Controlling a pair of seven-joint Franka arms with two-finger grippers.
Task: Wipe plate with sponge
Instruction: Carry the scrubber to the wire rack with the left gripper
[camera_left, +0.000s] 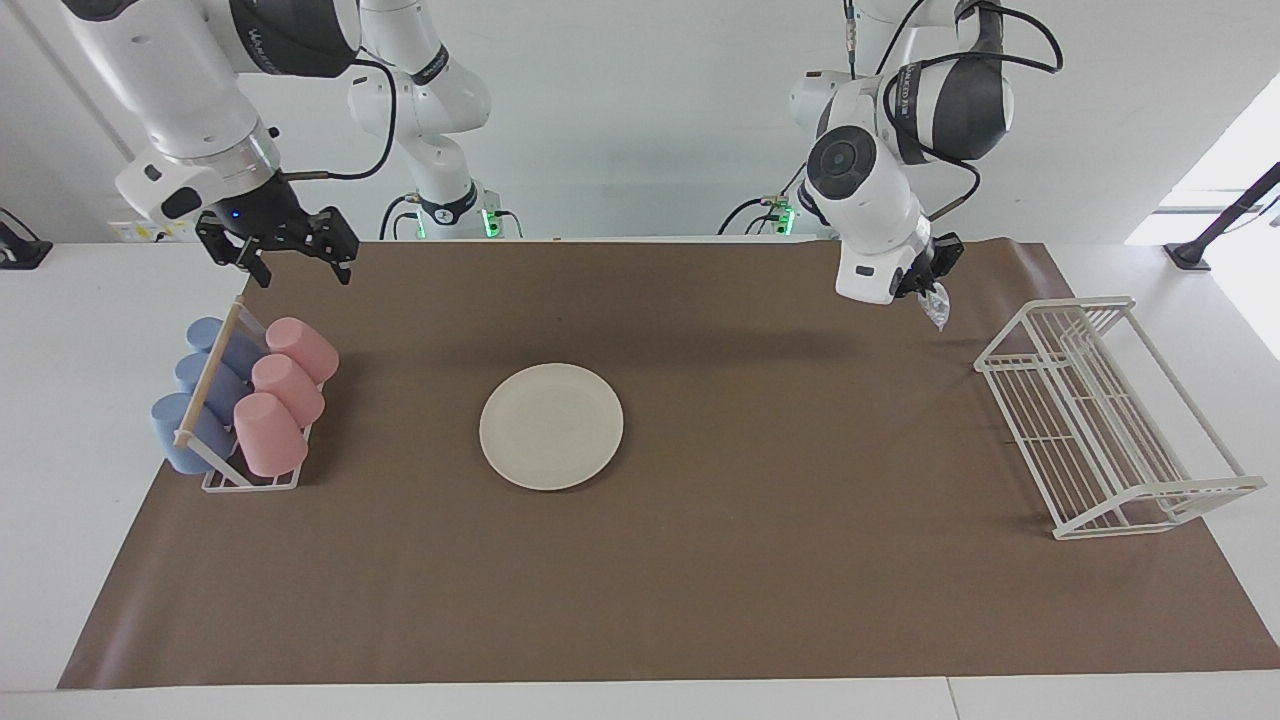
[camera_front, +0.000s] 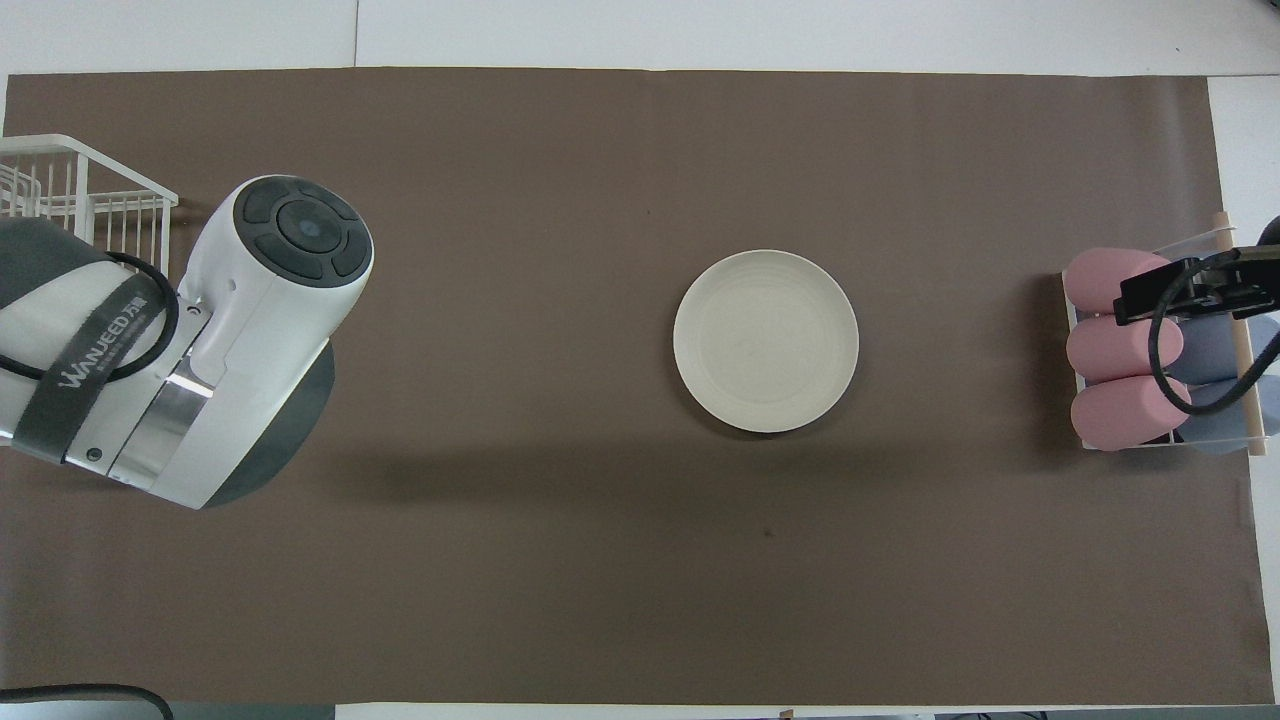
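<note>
Left gripper (camera_left: 932, 290) raised over mat near wire rack (camera_left: 1100, 420), fingers pinching crumpled clear plastic (camera_left: 936, 310); both hidden under arm in overhead view. Right gripper (camera_left: 290, 262) raised near cup rack (camera_left: 240, 410), fingers spread, cut off overhead. Plate (camera_left: 551, 426) bare at mat centre.

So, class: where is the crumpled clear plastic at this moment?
In the facing view the crumpled clear plastic hangs from the left end effector, shut on it, over the brown mat toward the left arm's end of the table, beside the white wire rack; the plate lies apart.
</note>
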